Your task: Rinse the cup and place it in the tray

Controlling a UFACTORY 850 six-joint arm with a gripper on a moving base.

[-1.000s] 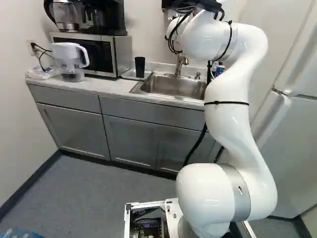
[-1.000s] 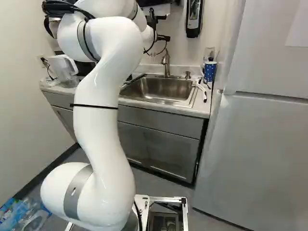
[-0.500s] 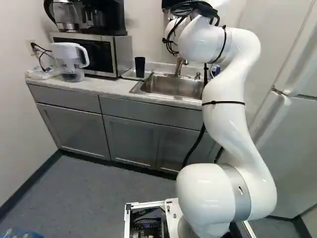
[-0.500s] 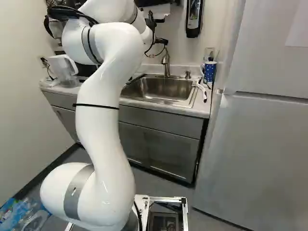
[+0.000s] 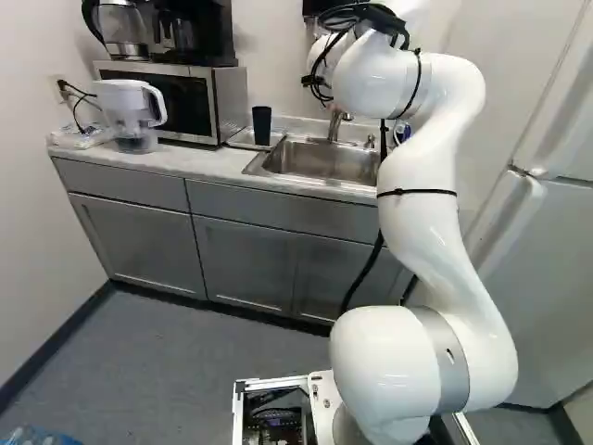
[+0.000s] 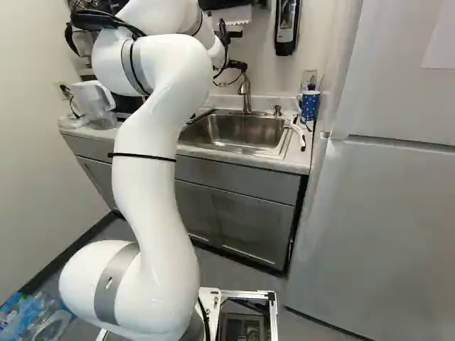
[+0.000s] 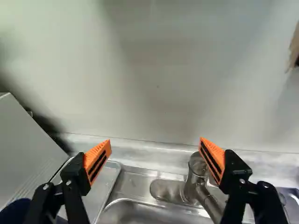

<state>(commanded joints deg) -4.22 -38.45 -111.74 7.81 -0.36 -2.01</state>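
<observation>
Looking over at the counter, I see the dark cup [image 5: 261, 126] standing upright on the metal tray [image 5: 239, 141], just left of the sink [image 5: 324, 161]. It hasn't budged over the last second, and neither has the base. What has shifted is the arm [image 6: 153, 163]: its upper part has swung a little and dipped, most of that in the first half of the second, with only a slight turn near the wrist since.

So the cup is where the task wants it, though I can't tell whether it has been rinsed. If it has, what's left is probably the tap; if not, the arm must come back left for it.

The cup itself is plain and nearly black, taller than wide, a touch broader at the top. I can't see inside it, nor any water on it.

The gripper [image 7: 155, 141] has nothing in it, its two orange pads spread wide and facing the wall at the far side. The faucet [image 7: 198, 168] stands close by one finger, so a careless sweep right could knock it.

Farther right, past the sink, there's a blue spotted mug [image 6: 310, 105]; left of the tray sits the microwave [image 5: 167, 102].
</observation>
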